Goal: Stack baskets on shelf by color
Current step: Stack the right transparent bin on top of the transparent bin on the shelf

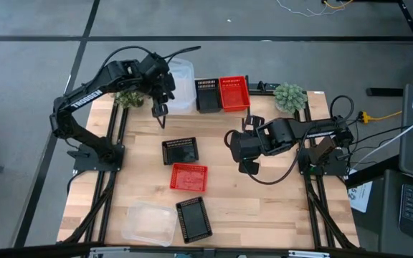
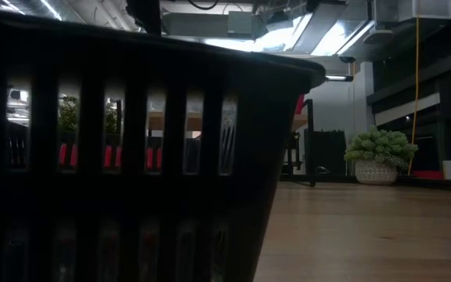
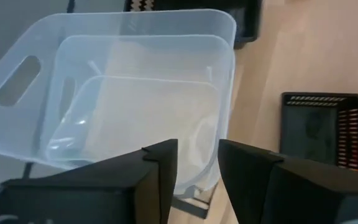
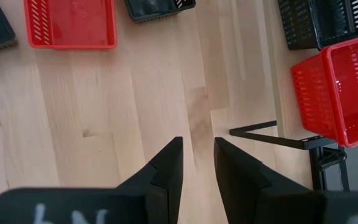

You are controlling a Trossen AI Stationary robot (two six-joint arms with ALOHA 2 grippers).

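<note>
Tabletop (image 1: 228,204) pale wood, grey floor (image 1: 34,72) around; both tools empty, fingers slightly apart

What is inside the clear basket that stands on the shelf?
The clear basket holds another clear basket nested inside it, with nothing else visible in it. The shelf surface beneath them is covered.

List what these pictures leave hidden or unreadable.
- Low view: a black basket against the lens hides most of the table, both arms and the shelf.
- High view: whether the clear baskets are nested is unclear; only the left wrist view suggests it.
- Right wrist view: the red basket is cut by the edge.
</note>
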